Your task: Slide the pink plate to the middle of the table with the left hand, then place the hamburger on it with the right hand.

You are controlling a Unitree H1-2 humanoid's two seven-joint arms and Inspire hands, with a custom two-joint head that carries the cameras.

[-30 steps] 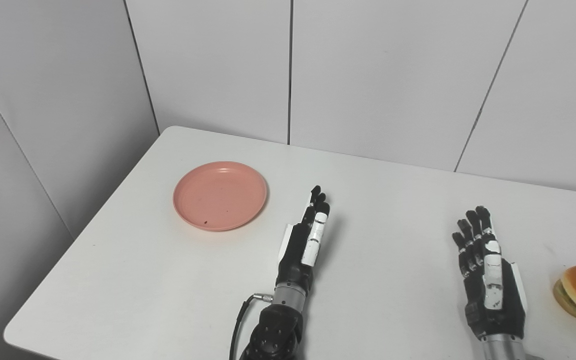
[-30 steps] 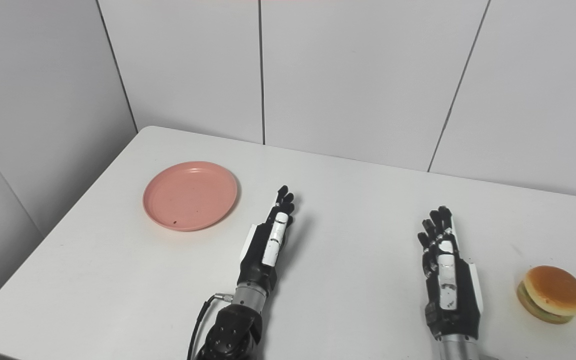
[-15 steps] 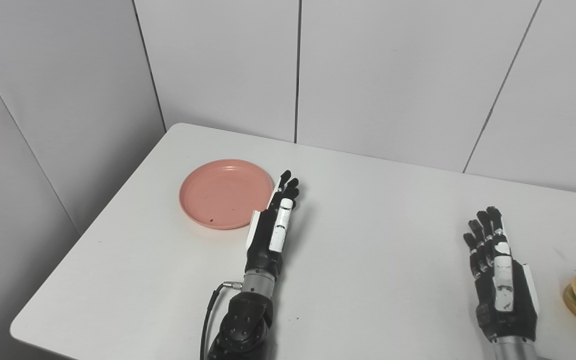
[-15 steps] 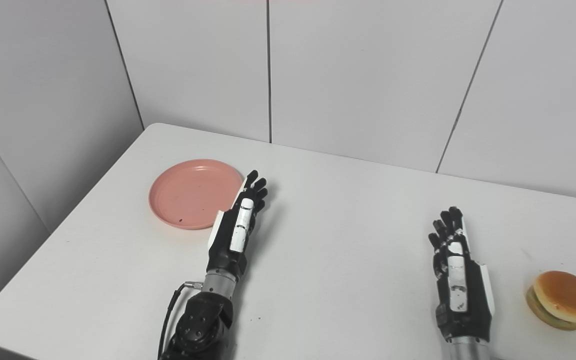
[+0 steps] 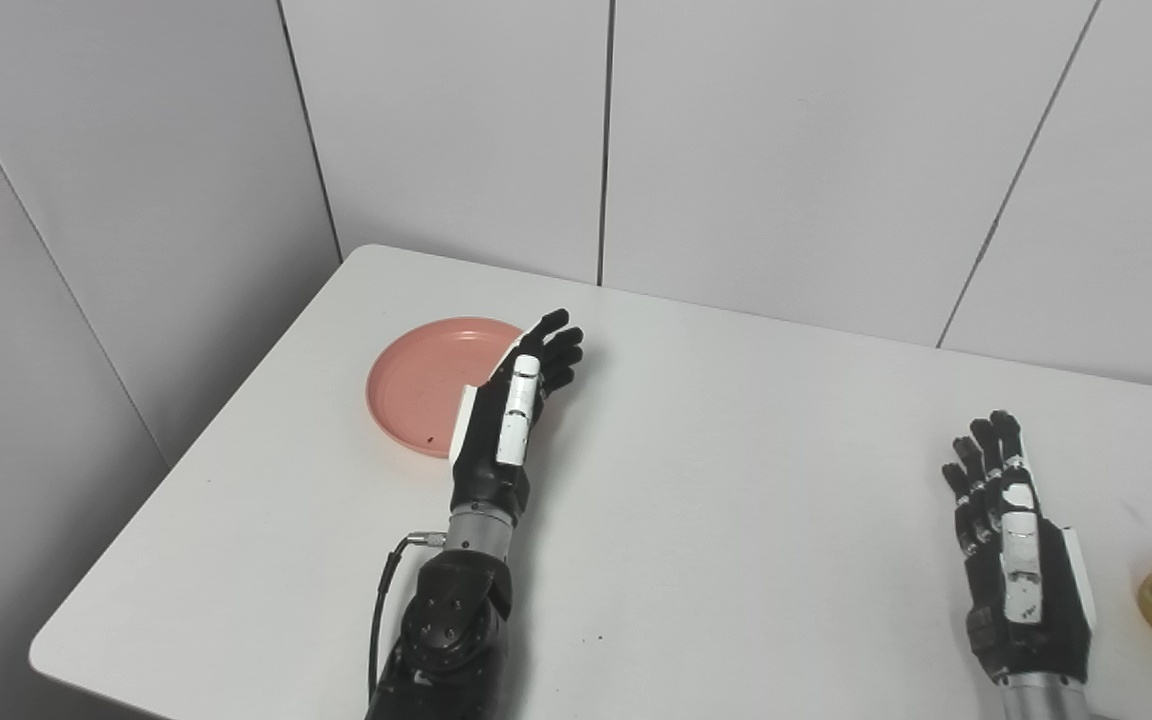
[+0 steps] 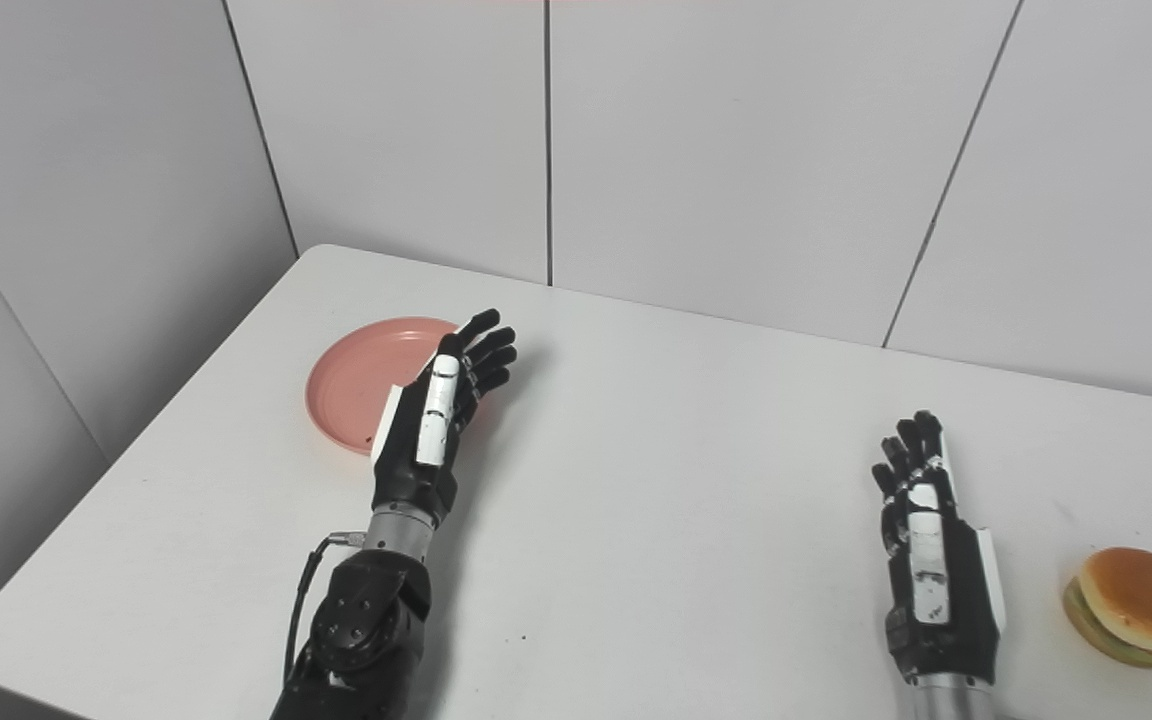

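The plate (image 5: 421, 385) lies at the table's (image 5: 736, 480) far left, its right part hidden behind the left hand (image 5: 506, 425). That hand stands edge-on with fingers spread, grasping nothing; whether it touches the rim cannot be told. The right hand (image 6: 931, 575) rests near the right edge, fingers extended, released and empty. The hamburger (image 6: 1126, 605) sits just beside it, apart; in the left eye view the frame cuts it off.

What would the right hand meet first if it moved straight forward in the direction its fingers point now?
Nothing on the table, it seems. The right hand points toward the far wall; the white table ahead looks bare. The hamburger lies off to its right, outside that line. Depth is uncertain.
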